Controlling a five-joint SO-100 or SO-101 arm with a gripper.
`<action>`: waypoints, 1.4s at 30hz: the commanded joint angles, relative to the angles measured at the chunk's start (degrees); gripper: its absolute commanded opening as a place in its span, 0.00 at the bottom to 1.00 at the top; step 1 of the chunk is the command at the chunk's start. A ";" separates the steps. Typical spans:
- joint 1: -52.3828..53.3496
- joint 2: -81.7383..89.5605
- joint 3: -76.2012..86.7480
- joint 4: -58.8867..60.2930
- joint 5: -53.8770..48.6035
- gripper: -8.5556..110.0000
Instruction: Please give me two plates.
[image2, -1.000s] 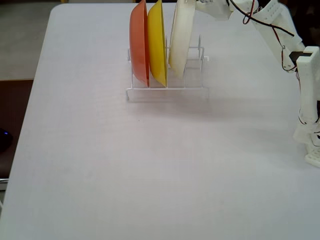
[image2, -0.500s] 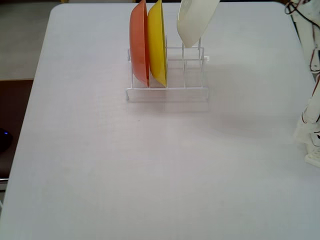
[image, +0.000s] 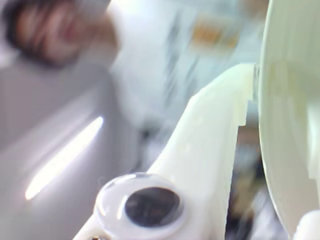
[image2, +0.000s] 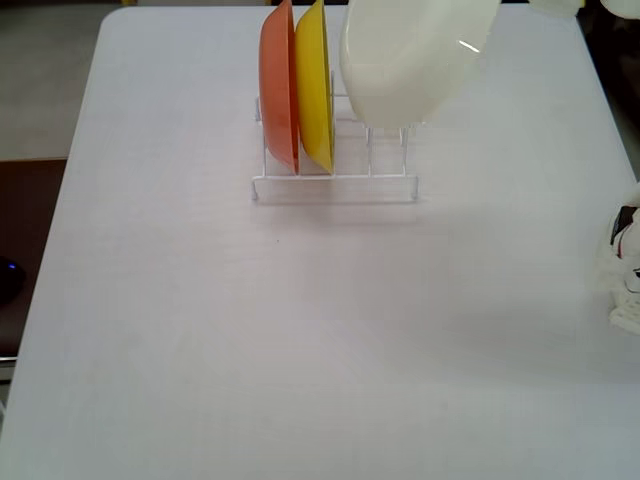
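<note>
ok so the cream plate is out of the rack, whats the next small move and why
Probably carry the cream plate forward over the bare table and lower it there. It hangs clear above the rack, pinched at its rim by the tool, with nothing beneath to support it.

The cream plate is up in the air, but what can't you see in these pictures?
- Fixed view: the gripper holding the cream plate is cut off by the top edge.
- Wrist view: the room behind is motion-blurred; only a slice of the cream plate shows at the right edge.
- No light blue plate shows; the rack holds only the orange-red plate and yellow plate.
</note>
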 joint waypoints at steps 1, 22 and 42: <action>-8.17 3.78 -0.44 -3.87 1.32 0.07; -24.79 -5.27 9.14 -37.53 -6.33 0.07; -20.65 -14.24 9.32 -46.49 -3.25 0.07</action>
